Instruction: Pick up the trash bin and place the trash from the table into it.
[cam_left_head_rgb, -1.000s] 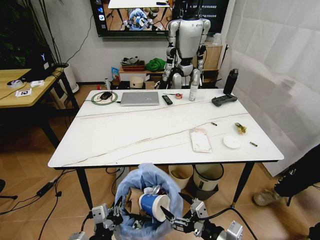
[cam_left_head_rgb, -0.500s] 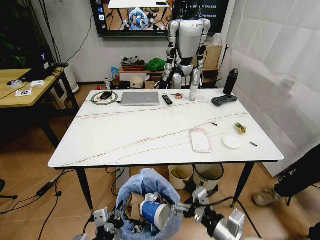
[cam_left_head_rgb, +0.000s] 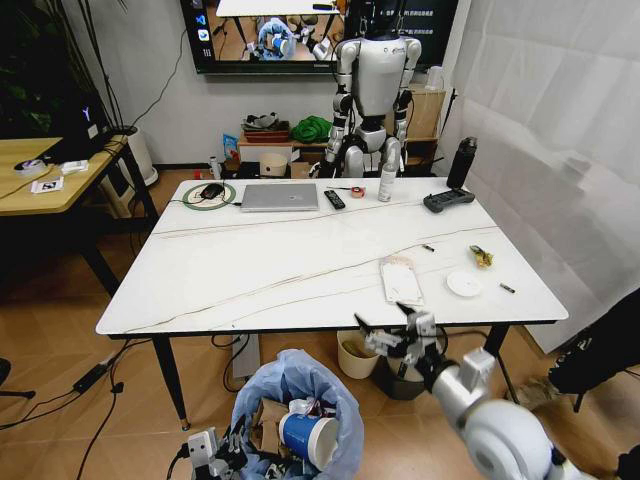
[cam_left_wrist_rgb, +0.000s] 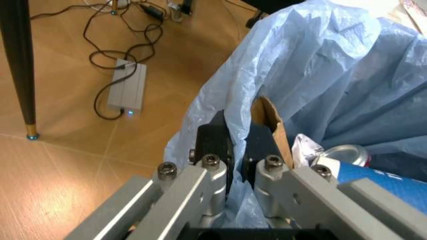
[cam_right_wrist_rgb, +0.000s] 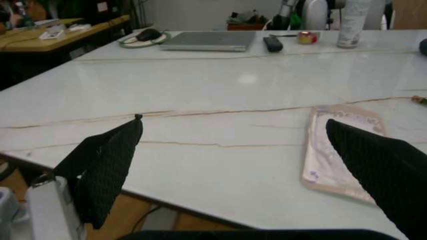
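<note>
Two claws concern you. Head view: the trash bin (cam_left_head_rgb: 292, 415) sits on the floor before the bench (cam_left_head_rgb: 250, 270), near edge; right claw (cam_left_head_rgb: 392, 333) spread empty by that edge, short of the flat white packet (cam_left_head_rgb: 401, 279).

Left wrist: left claw (cam_left_wrist_rgb: 235, 150) clamped on the bin's bag rim, steadying it; contents mostly hidden.

Right wrist: fingertips in view.

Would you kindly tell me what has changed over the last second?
The right gripper let go of the blue-white paper cup, left it in the trash bin, and rose open to the table edge. The left gripper still pinches the bin's bag; the flat packet is unmoved.
</note>
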